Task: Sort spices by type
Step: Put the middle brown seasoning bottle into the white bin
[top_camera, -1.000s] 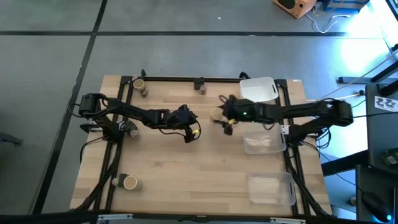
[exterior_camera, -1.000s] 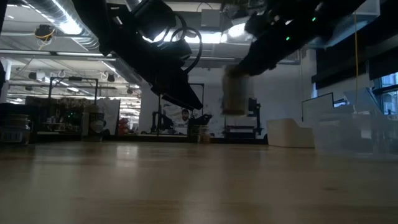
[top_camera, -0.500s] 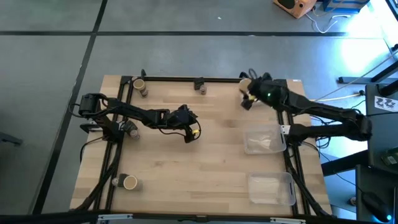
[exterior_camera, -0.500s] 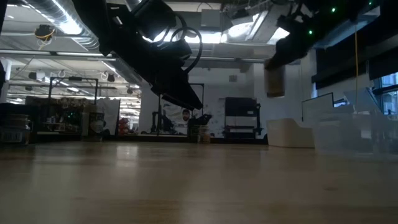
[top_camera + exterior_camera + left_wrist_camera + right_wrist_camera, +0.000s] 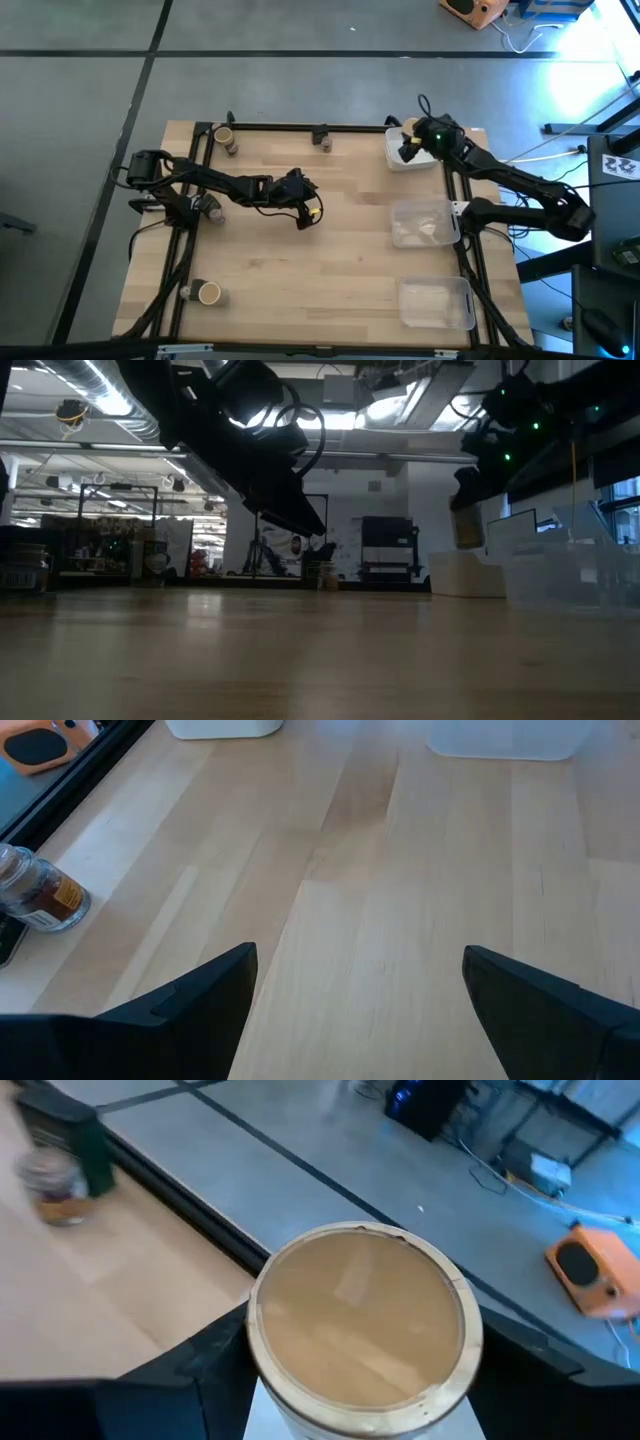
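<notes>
From above, the right end effector [image 5: 408, 147] is seen over the white tray [image 5: 425, 159] at the far right corner of the desk [image 5: 330, 260], clenched on a tan-topped jar [image 5: 409, 127]. The left end effector [image 5: 309, 213] is held released over the middle of the desk, nothing between its fingers. Other jars are seen at the far left edge [image 5: 226, 138], the far middle edge [image 5: 324, 141], the left edge [image 5: 209, 207] and the near left corner [image 5: 206, 293]. 2 clear trays [image 5: 424, 224] are set along the right side.

From desk level, the jar [image 5: 466, 526] is seen hanging above the white tray [image 5: 466, 574].

In the left wrist view, a brown-filled jar [image 5: 40, 898] is seen on the desk.

In the right wrist view, the jar's tan top [image 5: 360, 1320] is gripped between 2 dark fingers [image 5: 205, 1360].
</notes>
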